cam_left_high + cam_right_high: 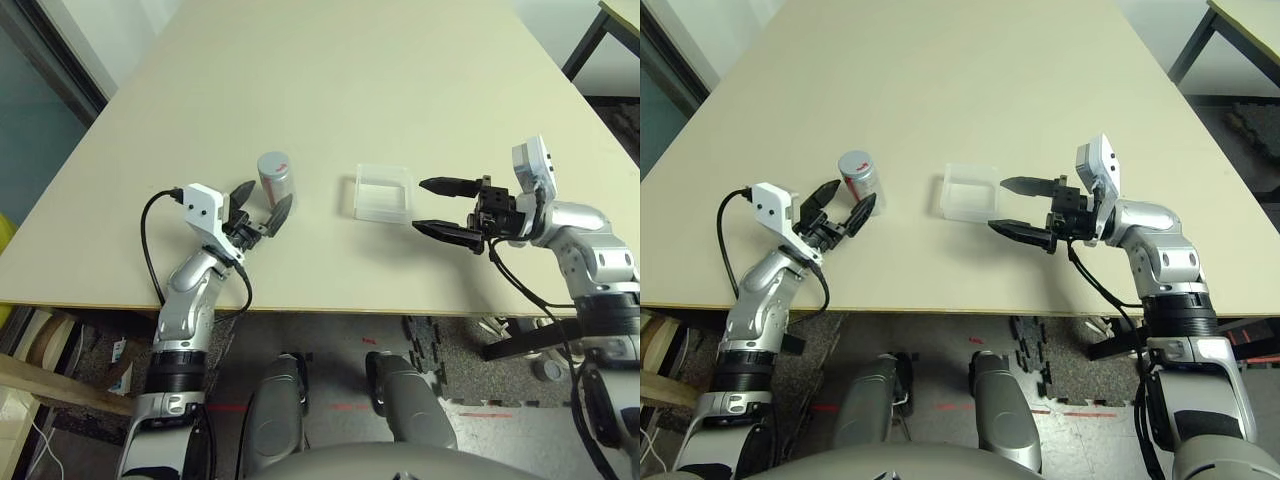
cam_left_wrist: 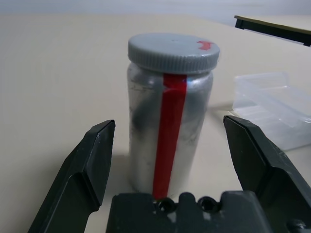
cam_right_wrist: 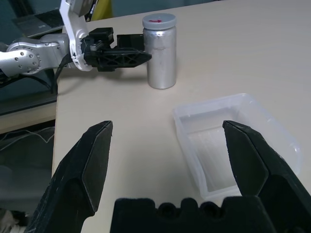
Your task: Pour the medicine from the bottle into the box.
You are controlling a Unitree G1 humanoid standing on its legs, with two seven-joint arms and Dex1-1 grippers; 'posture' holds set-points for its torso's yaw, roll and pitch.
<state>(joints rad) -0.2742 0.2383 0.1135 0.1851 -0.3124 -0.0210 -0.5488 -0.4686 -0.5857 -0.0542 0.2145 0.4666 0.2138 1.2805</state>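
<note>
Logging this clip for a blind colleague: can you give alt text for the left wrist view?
A capped silver bottle with a red stripe stands upright on the table between the open left gripper fingers, untouched. The clear box lies beyond it.

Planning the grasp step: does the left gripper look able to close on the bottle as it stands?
Probably yes: the left gripper is open, the upright bottle stands just ahead between its fingers, nothing between.

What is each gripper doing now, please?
Left gripper: open, fingers either side of the bottle, not gripping.
Right gripper: open, holding nothing, beside the box.
</note>
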